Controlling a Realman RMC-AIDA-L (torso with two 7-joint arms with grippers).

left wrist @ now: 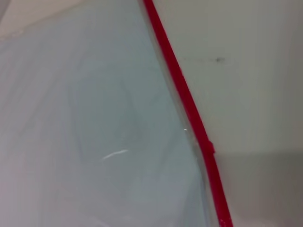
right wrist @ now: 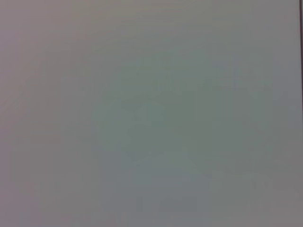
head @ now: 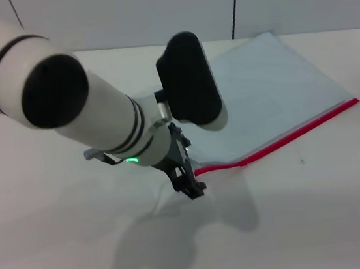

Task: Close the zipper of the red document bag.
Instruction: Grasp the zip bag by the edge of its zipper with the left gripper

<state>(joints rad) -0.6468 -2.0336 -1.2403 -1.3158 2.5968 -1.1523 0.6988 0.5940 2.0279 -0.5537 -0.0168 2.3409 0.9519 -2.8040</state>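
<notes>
Across the upper right of the head view lies the red document bag (head: 273, 90), a large flat pouch of translucent pale blue-white plastic, resting on the plain white table (head: 322, 222). Its zipper (head: 298, 134), a thin bright red strip, runs along the lower edge. At centre, the left gripper (head: 191, 184) hangs at the strip's left end; its jaws are wide apart. Likely risk: dragging the unpinned pouch instead of the slider, which I cannot make out. The right gripper is out of sight.

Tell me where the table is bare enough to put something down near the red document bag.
Bare table lies in front of the zipper, and more at the left behind the arm. It is crowded at the near-left corner of the red document bag, where the left gripper hangs low. The right gripper is out of view.
</notes>
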